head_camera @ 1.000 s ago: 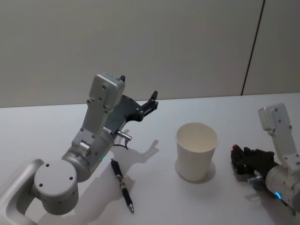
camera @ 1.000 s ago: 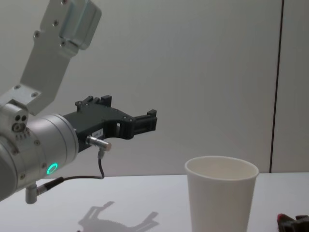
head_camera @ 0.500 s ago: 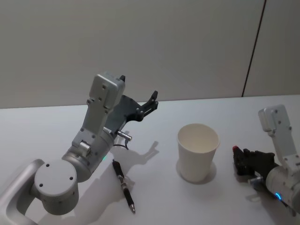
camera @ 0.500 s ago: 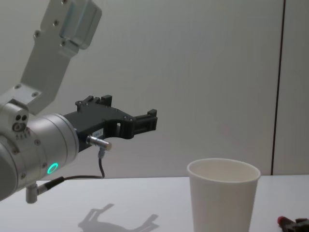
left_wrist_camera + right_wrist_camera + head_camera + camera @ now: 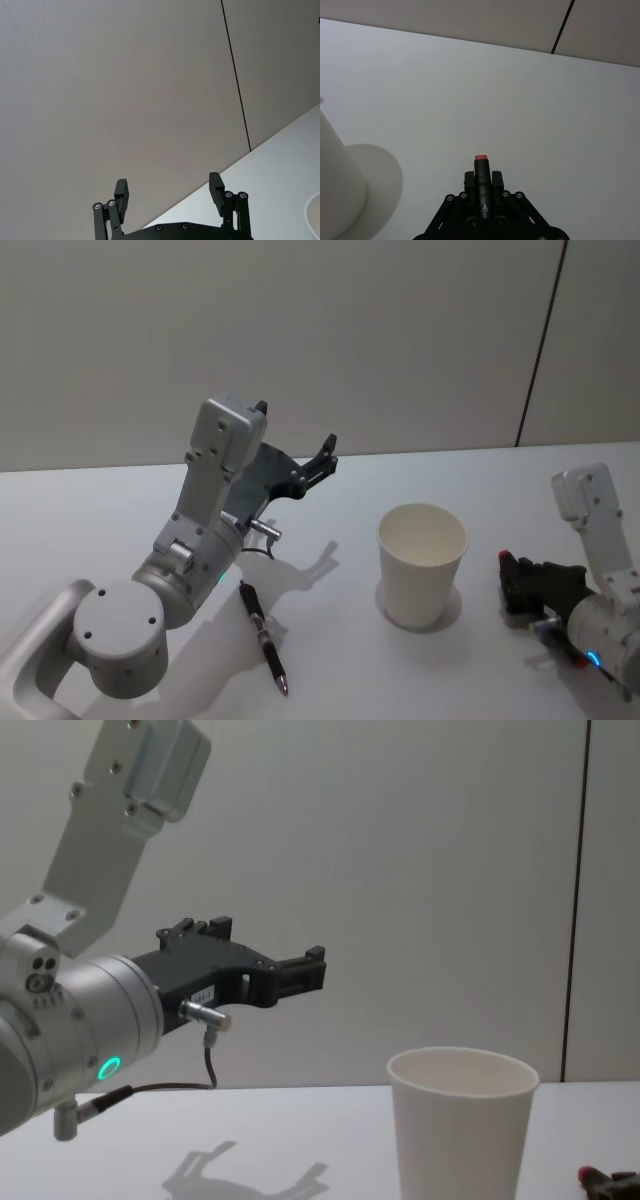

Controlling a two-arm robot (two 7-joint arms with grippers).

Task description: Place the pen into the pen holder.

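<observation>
White table (image 5: 80, 520), tapered cup (image 5: 421, 575), red-capped pen (image 5: 481, 182)

A: Where is the pen holder (image 5: 421, 565)?
B: Standing mid-table (image 5: 100, 510). The loose pen (image 5: 262, 635) lies on the table left of it, nearer.
A: And the grippers?
B: The left gripper (image 5: 169, 184) hangs above the table, left and farther back. The right gripper (image 5: 512, 582), with the held pen (image 5: 481, 167) in it, is near its right.

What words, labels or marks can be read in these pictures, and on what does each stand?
None reads clearly.
On the red-tipped pen in the right gripper: small arrow mark with tiny lettering below, too small to read.
On the left gripper: small white label, too blurred to read.
On the pen holder: nothing printed.
</observation>
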